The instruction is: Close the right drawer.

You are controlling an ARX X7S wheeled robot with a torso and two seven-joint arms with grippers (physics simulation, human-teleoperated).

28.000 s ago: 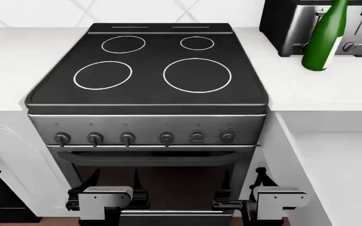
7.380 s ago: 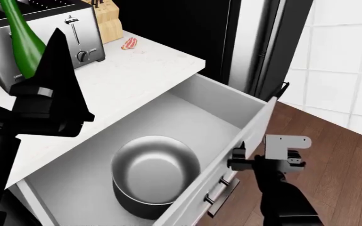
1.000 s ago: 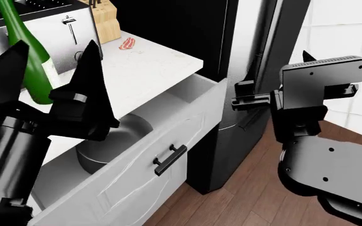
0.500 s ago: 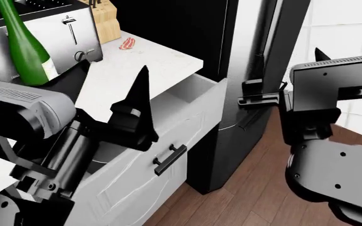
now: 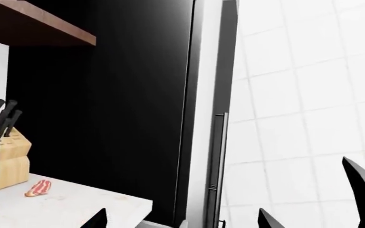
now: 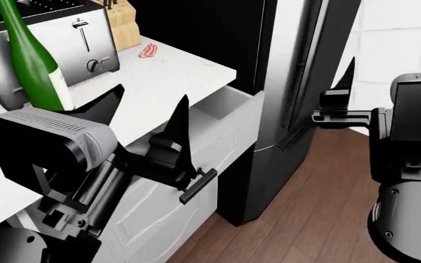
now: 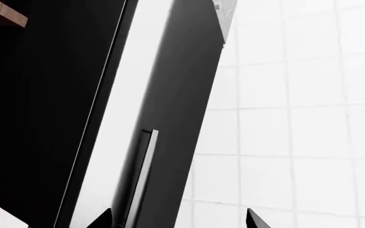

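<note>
Under the surface (image 6: 159, 82): drawer (image 6: 229, 131) is left open a bit.
Left hand (image 6: 148, 129): spread, nothing is held.
Right hand (image 6: 342, 90): spread, empty.
Tip: drawer front should be pushed straight in.

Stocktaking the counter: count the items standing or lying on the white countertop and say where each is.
4: a green bottle in front of the toaster; the knife block beside the toaster, by the wall; a bacon strip near the counter's fridge end. The left arm may hide others.
</note>
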